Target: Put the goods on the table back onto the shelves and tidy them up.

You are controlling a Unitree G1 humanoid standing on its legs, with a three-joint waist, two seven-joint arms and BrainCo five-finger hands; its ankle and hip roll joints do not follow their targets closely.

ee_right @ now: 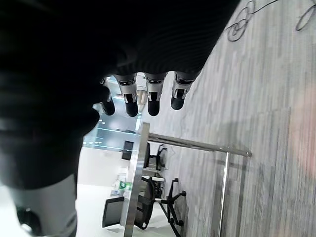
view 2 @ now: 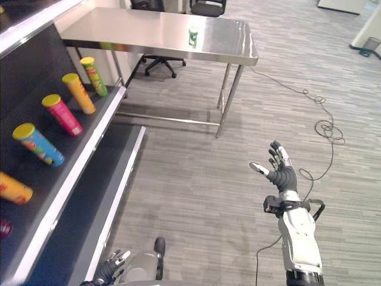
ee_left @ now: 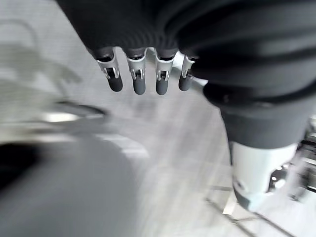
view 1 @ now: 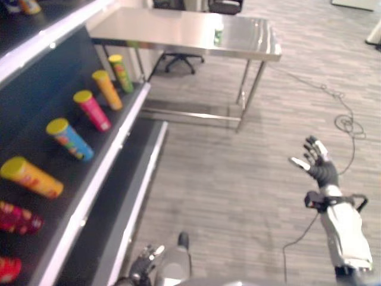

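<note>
A small green can (view 2: 193,36) stands alone on the steel table (view 2: 149,31) ahead. Several snack tubes stand on the dark shelf (view 1: 77,196) at my left: green (view 1: 121,72), orange (view 1: 107,89), pink (view 1: 91,109), blue (view 1: 69,139) and yellow-orange (view 1: 31,176). My right hand (view 2: 278,168) is raised over the floor at the lower right, fingers (ee_right: 148,101) straight and holding nothing. Low at the bottom edge hangs my left hand (view 2: 112,266), its fingers (ee_left: 136,79) relaxed and empty.
Red packets (view 1: 16,219) stand at the near end of the shelf. A lower shelf board (view 1: 119,214) juts out beneath. Office chairs (view 2: 156,59) stand behind the table. Grey plank floor (view 2: 196,179) stretches between me and the table.
</note>
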